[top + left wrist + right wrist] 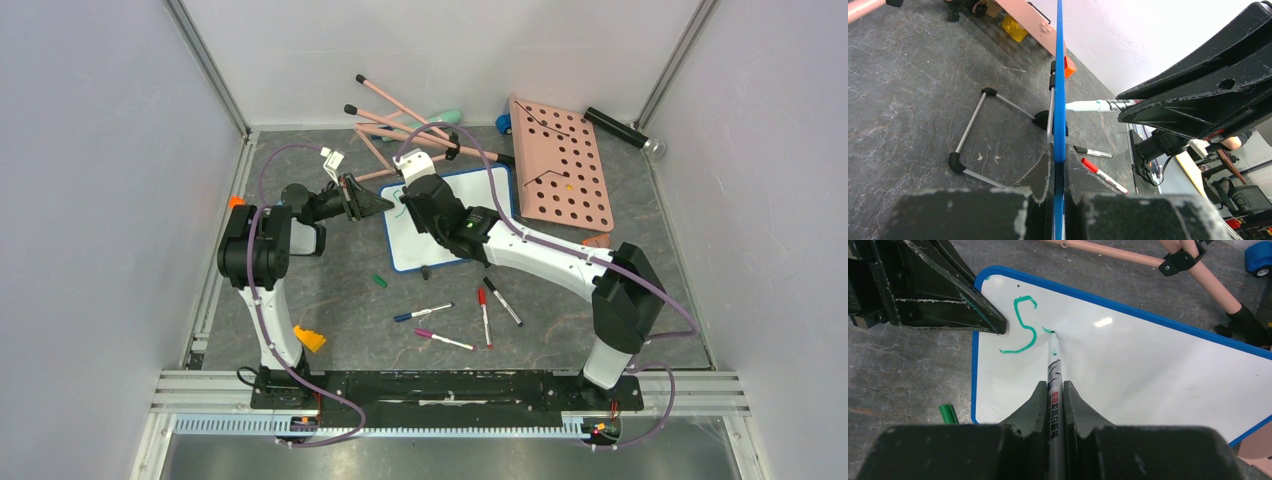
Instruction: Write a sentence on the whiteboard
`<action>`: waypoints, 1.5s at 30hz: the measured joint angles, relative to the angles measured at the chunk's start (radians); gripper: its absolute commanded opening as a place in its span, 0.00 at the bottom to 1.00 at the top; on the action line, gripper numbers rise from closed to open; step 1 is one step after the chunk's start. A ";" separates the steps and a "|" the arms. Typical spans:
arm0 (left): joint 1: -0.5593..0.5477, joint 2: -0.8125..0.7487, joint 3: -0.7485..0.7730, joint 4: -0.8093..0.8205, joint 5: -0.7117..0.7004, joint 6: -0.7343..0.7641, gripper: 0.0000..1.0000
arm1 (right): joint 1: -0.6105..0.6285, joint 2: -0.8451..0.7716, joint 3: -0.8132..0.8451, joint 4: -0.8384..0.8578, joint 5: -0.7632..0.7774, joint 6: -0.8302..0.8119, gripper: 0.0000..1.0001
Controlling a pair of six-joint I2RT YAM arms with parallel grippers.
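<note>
Whiteboard [410,247] on the grey table [330,300] between the two arms, blue frame pinched at its left edge by the tightly closed left gripper [1059,167]. Sentence [1023,325] only a green "S" near that corner, plus a short stroke, perhaps a second letter. Right gripper [1052,390] clamped on a green marker [1053,362], tip touching the board beside the S. Green cap [948,413] just off the near edge; loose markers [484,316] nearer the bases.
</note>
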 measured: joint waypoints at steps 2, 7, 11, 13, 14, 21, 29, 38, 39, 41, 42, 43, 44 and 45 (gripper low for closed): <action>0.000 0.000 0.000 0.000 0.000 0.000 0.02 | 0.000 0.000 0.000 -0.002 0.011 0.000 0.00; 0.000 0.000 0.000 0.000 0.000 0.000 0.02 | 0.001 -0.001 0.000 -0.006 0.033 0.000 0.00; 0.000 0.000 0.000 0.000 0.000 0.000 0.02 | 0.001 -0.003 0.000 -0.008 0.029 0.000 0.00; 0.000 0.000 0.000 0.000 0.000 0.000 0.02 | 0.000 -0.005 0.000 -0.008 0.024 -0.001 0.00; 0.000 0.000 0.000 0.000 0.000 0.000 0.02 | 0.000 -0.006 0.000 -0.008 0.021 -0.001 0.00; 0.000 -0.001 0.000 0.000 0.000 0.000 0.02 | -0.002 -0.044 0.000 -0.002 -0.011 -0.006 0.00; 0.000 -0.001 -0.002 0.000 0.000 0.000 0.02 | -0.002 -0.043 0.019 -0.001 -0.018 -0.015 0.00; 0.000 -0.002 -0.002 0.000 0.000 0.000 0.02 | -0.007 0.000 0.048 0.003 -0.009 -0.023 0.00; 0.000 -0.002 -0.002 0.000 0.000 0.000 0.02 | -0.008 0.005 0.049 0.003 -0.008 -0.023 0.00; 0.000 -0.002 -0.002 0.000 0.000 0.000 0.02 | -0.012 0.014 0.049 0.001 -0.005 -0.023 0.00; 0.000 -0.002 -0.002 0.000 0.000 0.000 0.02 | -0.013 0.016 0.049 0.001 -0.005 -0.023 0.00; 0.000 -0.002 -0.002 0.000 -0.001 0.000 0.02 | -0.014 0.016 0.049 0.002 -0.005 -0.023 0.00; 0.000 -0.002 -0.003 0.000 0.000 0.000 0.02 | -0.014 0.016 0.049 0.002 -0.005 -0.023 0.00; 0.000 -0.002 -0.003 0.000 0.000 0.000 0.02 | -0.014 0.016 0.049 0.002 -0.005 -0.023 0.00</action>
